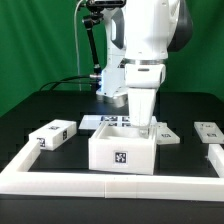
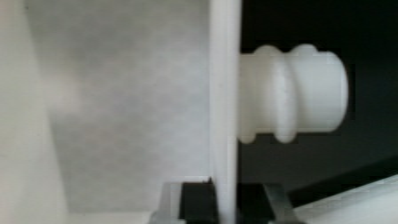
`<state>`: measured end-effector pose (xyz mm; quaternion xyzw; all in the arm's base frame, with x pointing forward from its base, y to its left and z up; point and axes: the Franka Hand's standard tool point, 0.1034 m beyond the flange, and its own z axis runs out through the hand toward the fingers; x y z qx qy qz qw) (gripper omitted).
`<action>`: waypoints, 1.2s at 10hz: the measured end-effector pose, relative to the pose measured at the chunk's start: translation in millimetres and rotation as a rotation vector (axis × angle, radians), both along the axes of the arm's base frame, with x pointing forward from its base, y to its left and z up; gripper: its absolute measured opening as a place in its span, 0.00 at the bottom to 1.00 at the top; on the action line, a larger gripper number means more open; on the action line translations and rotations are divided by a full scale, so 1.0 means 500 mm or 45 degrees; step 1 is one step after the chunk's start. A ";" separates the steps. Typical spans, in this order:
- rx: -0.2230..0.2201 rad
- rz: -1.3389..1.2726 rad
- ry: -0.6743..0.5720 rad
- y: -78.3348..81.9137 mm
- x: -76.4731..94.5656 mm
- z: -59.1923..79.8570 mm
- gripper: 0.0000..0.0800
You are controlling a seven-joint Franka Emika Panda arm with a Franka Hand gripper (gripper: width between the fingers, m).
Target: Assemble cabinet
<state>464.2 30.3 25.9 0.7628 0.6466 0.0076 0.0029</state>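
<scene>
White plastic drawer block (image 1: pixel 52 133) lies at the exterior view's left. At centre the cabinet body (image 1: pixel 122 150) stands on the table, its thin wall pinched between the gripper's (image 2: pixel 224 203) narrow jaws. It is probably light, stiff and slick, so the walls suit grasping. Two more blocks (image 1: pixel 208 130) lie to the right.

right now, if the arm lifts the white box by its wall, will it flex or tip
Probably stiff: the box looks like moulded plastic with straight walls. Likely light, being hollow. Gripped off-centre by one thin wall in the gripper, it may tilt.
</scene>
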 end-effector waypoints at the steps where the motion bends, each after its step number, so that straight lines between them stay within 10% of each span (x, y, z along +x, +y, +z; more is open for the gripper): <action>1: 0.000 0.002 0.000 0.001 0.000 0.000 0.04; 6: 0.025 0.133 -0.025 0.120 0.085 0.002 0.04; 12: 0.029 0.125 -0.023 0.137 0.089 0.002 0.04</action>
